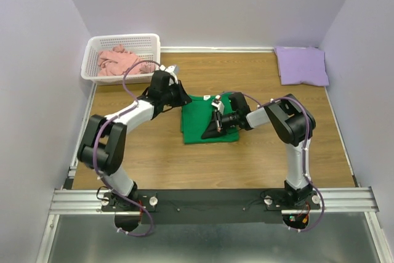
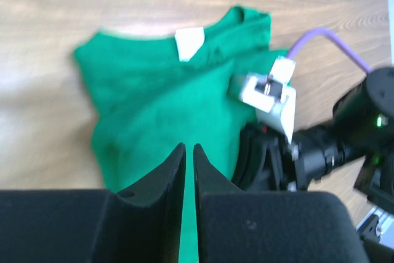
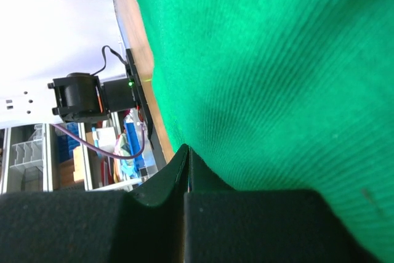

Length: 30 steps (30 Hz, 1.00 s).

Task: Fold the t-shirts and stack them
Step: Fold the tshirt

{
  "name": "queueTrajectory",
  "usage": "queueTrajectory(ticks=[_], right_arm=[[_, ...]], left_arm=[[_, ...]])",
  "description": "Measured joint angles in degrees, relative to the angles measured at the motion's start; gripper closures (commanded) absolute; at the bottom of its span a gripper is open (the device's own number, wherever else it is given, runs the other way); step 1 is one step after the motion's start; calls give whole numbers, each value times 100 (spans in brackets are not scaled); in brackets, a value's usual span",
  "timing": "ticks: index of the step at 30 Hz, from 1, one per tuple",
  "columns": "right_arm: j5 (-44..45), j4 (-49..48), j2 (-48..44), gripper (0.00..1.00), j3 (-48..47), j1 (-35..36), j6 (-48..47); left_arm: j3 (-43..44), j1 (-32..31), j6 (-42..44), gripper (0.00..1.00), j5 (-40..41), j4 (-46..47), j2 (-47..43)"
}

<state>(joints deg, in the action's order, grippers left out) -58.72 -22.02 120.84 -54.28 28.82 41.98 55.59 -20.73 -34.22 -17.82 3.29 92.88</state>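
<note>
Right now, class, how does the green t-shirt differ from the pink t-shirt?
The green t-shirt lies flattened on the table; the pink t-shirt sits inside the white basket. The green t-shirt is partly folded, the pink t-shirt crumpled in a heap. Both are plain soft cloth.

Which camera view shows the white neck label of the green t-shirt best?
The left wrist view: the label sits plain at the collar of the green t-shirt. The top view gives at most a white speck; the right wrist view, only green cloth.
</note>
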Motion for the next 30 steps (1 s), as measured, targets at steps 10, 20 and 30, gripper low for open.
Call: queueTrajectory(ticks=[10, 20, 30], right_arm=[[37, 87, -9, 91, -22, 0, -4], [142, 122, -46, 91, -33, 0, -9], [1403, 2011, -1207, 38, -557, 26, -774]], left_arm=[[271, 310, -85, 94, -717, 424, 1397], [361, 1008, -645, 88, -1843, 1054, 2149], [2, 1093, -461, 43, -1377, 308, 850]])
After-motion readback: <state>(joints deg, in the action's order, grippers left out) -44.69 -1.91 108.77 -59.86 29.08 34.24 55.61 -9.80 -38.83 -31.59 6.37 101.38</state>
